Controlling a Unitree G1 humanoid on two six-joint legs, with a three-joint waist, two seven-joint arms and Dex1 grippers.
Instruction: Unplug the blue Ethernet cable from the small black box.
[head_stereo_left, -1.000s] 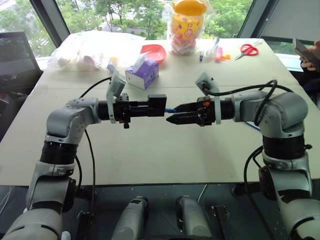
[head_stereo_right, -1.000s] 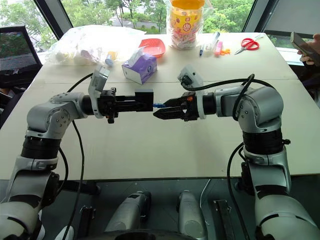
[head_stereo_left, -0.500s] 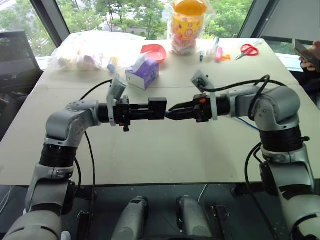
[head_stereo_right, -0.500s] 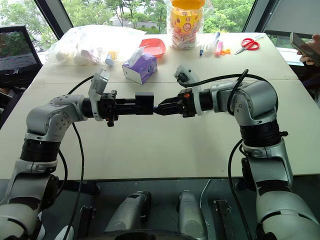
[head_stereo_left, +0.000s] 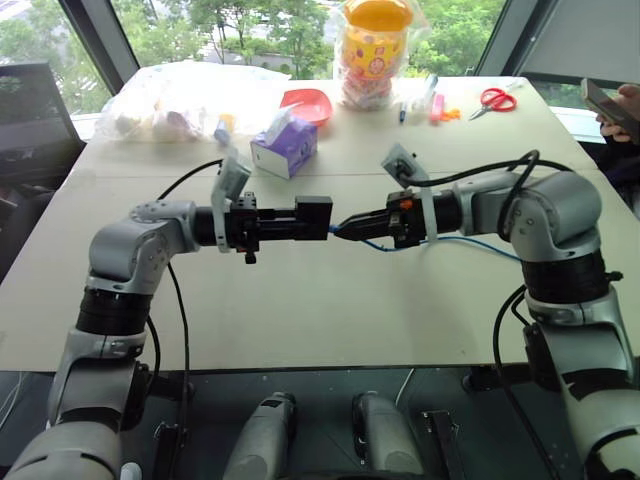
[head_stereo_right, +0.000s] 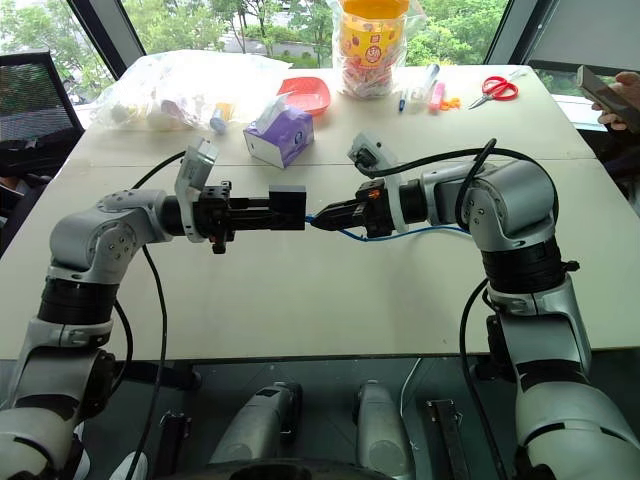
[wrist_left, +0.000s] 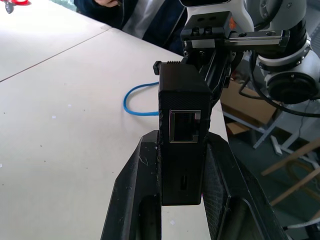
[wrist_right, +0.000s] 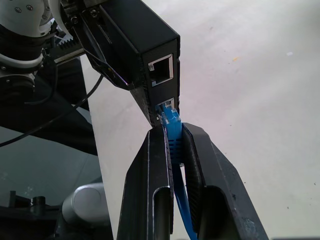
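My left gripper (head_stereo_left: 300, 220) reaches level toward the middle above the table and is shut on the small black box (head_stereo_left: 315, 216). The left wrist view has the box (wrist_left: 182, 135) clamped between both fingers, with an empty socket facing the camera. Facing it, my right gripper (head_stereo_left: 345, 228) is shut on the plug of the blue Ethernet cable (wrist_right: 172, 132). The plug's tip sits at the lower socket of the box (wrist_right: 145, 45); I cannot tell whether it is seated. The blue cord (head_stereo_left: 450, 241) sags under my right forearm.
At the back of the beige table (head_stereo_left: 300, 310) stand a purple tissue box (head_stereo_left: 285, 145), a red bowl (head_stereo_left: 308, 103), a bagged yellow jar (head_stereo_left: 372, 50), pens (head_stereo_left: 430, 100) and red scissors (head_stereo_left: 497, 98). A person's hand with a phone (head_stereo_left: 615, 105) is at the far right.
My right gripper has gone from open to shut on the blue plug, up against the box. The blue cord now hangs in a loose curve under the right forearm. My left gripper has kept still.
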